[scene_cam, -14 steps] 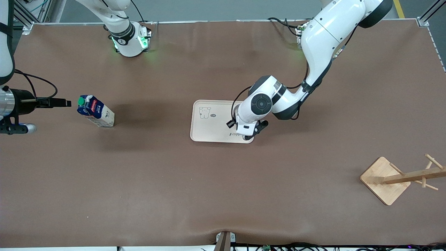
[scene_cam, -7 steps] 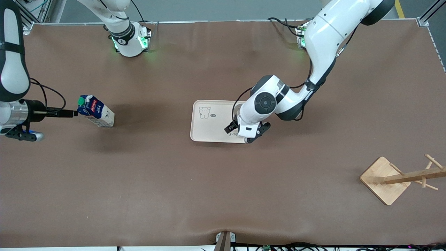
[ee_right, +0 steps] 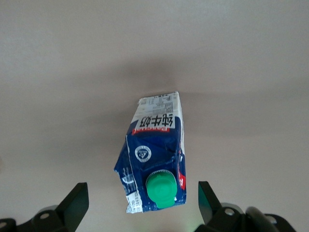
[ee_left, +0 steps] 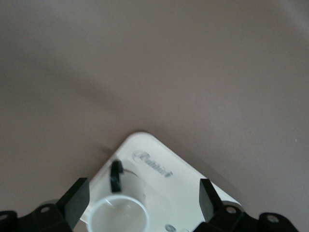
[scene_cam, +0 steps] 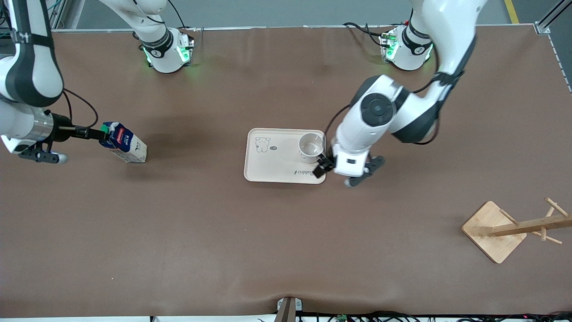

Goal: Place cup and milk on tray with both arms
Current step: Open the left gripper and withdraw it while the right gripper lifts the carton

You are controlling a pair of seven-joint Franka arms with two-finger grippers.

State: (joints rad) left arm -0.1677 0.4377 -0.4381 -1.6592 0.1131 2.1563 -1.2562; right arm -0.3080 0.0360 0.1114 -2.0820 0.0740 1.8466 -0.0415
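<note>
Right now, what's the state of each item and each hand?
cup: upright on the tray, released.
tray: flat on the table, holds only the cup.
milk: upright on the table toward the right arm's end, cap on, not on the tray.
left hand: open, over the tray's edge beside the cup.
right hand: open, at the milk's top, not closed on it.
wooden rack: upright, pegs bare.

White cup (scene_cam: pixel 311 146); blue-white milk (scene_cam: pixel 124 143) — green cap

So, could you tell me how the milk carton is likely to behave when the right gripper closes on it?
The milk looks like thin card, so probably light and crushable. The open right gripper sits near its green cap; gripped that high, it may tilt.
</note>
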